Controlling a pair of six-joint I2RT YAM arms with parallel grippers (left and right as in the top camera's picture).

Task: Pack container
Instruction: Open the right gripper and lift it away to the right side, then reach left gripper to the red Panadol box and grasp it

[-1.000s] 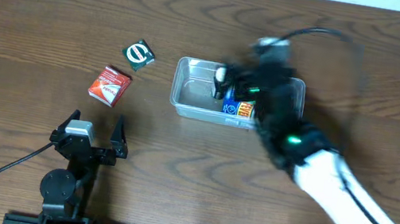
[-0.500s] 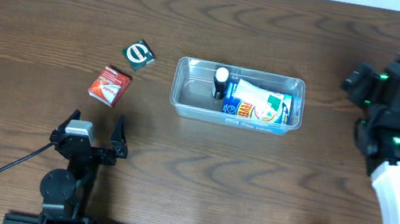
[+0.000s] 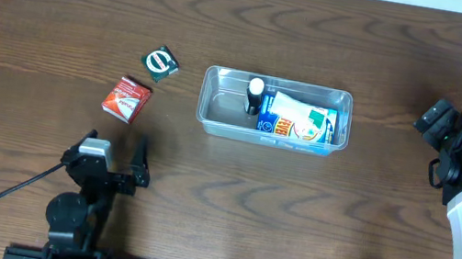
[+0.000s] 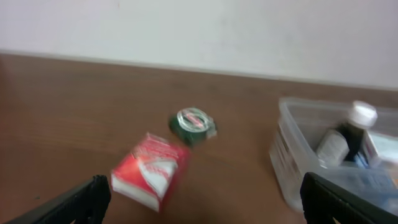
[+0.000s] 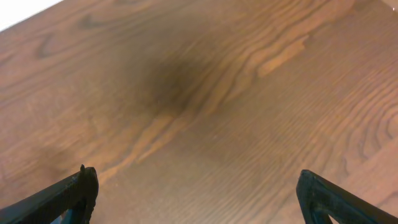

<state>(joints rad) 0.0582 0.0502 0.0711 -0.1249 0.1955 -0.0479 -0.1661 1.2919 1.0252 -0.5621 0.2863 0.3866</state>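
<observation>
- Near the middle of the table (image 3: 393,44), you find the container (image 3: 210,98) resting flat on the wood, its long sides running left to right.
- Inside it, toward the left end, you see a small dark bottle (image 3: 254,101) with a white cap; whether it stands straight or leans is hard to tell.
- Right of the bottle, still inside, lie a white-and-green packet (image 3: 306,115) and, against the near wall, a blue-and-orange packet (image 3: 276,126).
- Left of the container and apart from it, you have a green packet (image 3: 161,63) on the far side and a red packet (image 3: 127,98) just nearer, close together but not touching.
- Your left gripper (image 3: 113,146) sits at the near left, released, its fingers spread wide with nothing between them; its wrist view faces the two loose packets and the container's left end.
- Your right gripper (image 5: 196,177) is well to the right of the container, fingers wide apart over bare wood, grasping nothing.
</observation>
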